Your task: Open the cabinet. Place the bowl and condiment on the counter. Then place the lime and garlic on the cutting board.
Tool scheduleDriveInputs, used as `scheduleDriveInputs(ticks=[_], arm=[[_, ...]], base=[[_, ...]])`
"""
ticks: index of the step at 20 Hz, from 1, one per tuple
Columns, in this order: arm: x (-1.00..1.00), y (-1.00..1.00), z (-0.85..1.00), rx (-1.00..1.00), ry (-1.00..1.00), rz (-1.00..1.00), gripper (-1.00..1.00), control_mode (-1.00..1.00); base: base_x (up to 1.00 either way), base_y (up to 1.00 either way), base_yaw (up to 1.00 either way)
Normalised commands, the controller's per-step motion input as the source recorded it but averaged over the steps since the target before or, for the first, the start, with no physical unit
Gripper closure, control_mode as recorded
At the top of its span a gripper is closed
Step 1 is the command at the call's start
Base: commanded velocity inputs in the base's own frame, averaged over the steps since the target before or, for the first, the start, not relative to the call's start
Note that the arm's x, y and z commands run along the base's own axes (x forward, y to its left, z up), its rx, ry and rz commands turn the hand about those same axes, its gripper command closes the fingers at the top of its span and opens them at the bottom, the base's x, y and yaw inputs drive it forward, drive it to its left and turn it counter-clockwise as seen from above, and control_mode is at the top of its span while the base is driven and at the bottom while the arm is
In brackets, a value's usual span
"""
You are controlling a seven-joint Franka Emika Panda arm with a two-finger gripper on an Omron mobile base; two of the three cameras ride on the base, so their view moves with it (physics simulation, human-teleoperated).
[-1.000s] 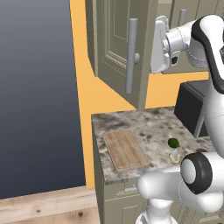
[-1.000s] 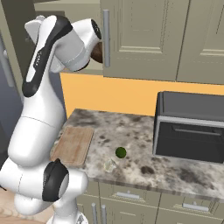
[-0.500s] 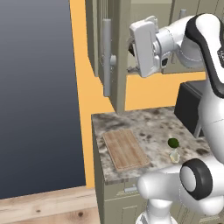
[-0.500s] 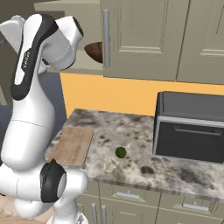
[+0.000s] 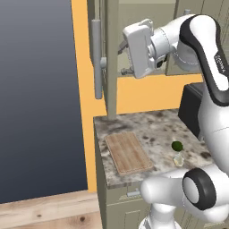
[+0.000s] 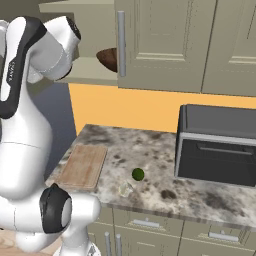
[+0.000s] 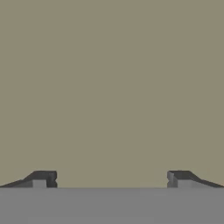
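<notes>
The cabinet's left door (image 5: pixel 111 67) stands swung wide open, edge-on in the left base view, with its grey bar handle (image 5: pixel 97 58) on the outer side. My gripper (image 5: pixel 125 58) is open just inside that door, with nothing between its fingers. In the hand view the gripper (image 7: pixel 111 179) faces a flat olive-grey panel (image 7: pixel 112 87) close up. The dark wooden bowl (image 6: pixel 107 59) sits on the open cabinet shelf. On the counter (image 6: pixel 160 150) lie the cutting board (image 5: pixel 128 152), the lime (image 5: pixel 177 146) and the garlic (image 5: pixel 178 159). The condiment is hidden.
A black boxy appliance (image 6: pixel 217 150) stands at the right of the counter. The cabinet's right door (image 6: pixel 165 45) is shut. Left of the counter is an orange wall (image 5: pixel 80 67) and a dark panel (image 5: pixel 36 98); drawers (image 6: pixel 145 225) sit below.
The left cabinet door has swung further open, from angled to edge-on. My hand has followed it to the left, and the gripper has stayed open.
</notes>
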Motion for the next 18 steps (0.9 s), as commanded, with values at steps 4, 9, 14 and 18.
scheduleDriveInputs(ticks=[4,9,14,18], arm=[[0.54,0.39,-0.37,-0.09,-0.15,-0.02,-1.00,-1.00],[-0.14,-0.17,0.00,0.02,-0.12,0.00,-1.00,-1.00],[-0.25,-0.67,-0.02,0.02,-0.17,-0.04,-1.00,-1.00],[-0.67,-1.00,-0.19,0.00,-0.13,-0.12,-1.00,-1.00]], base=[[0.00,0.00,0.00],[0.00,0.00,0.00],[0.00,0.00,0.00],[0.00,0.00,0.00]])
